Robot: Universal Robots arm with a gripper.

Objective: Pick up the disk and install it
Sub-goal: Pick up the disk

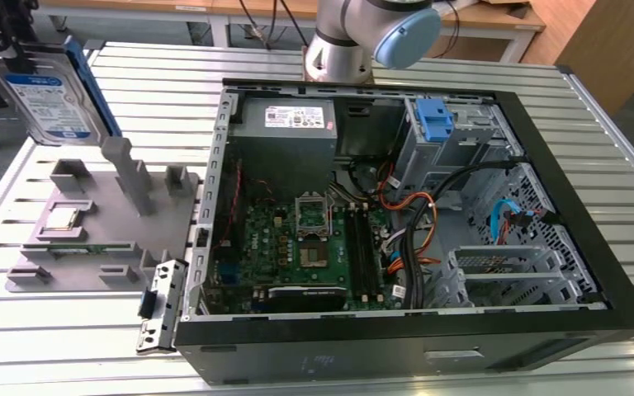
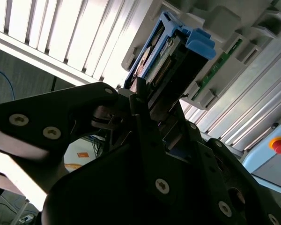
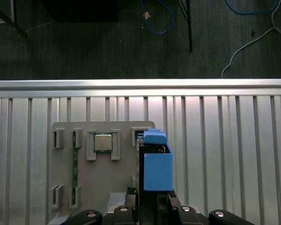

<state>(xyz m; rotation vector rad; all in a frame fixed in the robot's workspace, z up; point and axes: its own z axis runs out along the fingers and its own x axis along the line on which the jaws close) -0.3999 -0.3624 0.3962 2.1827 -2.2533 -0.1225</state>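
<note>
Squarely between the fingers point(image 2: 147, 126), the disk point(image 2: 166, 58) sits clamped.

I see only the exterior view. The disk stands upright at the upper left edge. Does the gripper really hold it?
Observer: Yes. In the second wrist view the gripper is shut on the disk.
Operator: What lies below the disk?
Observer: In the first wrist view the disk hangs edge-on over the grey fixture, near the slot that holds the processor chip.
</note>
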